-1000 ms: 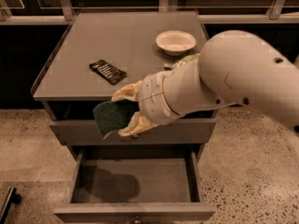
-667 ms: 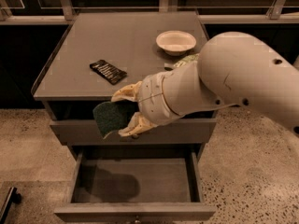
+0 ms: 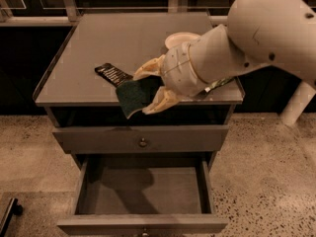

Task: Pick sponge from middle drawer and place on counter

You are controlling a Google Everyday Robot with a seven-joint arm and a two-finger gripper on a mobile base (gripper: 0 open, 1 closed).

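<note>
Sponge (image 3: pixel 132 96) tight between the gripper's (image 3: pixel 143 94) fingers (image 3: pixel 148 69), both clamped onto it, just over the counter's (image 3: pixel 98 43) front edge

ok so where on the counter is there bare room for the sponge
The counter is bare across its back left, from the wrapper to the rear edge, and along the left edge. Crowded: front middle, where the gripper holds the sponge beside the wrapper, and the right, with the bowl and arm.
</note>
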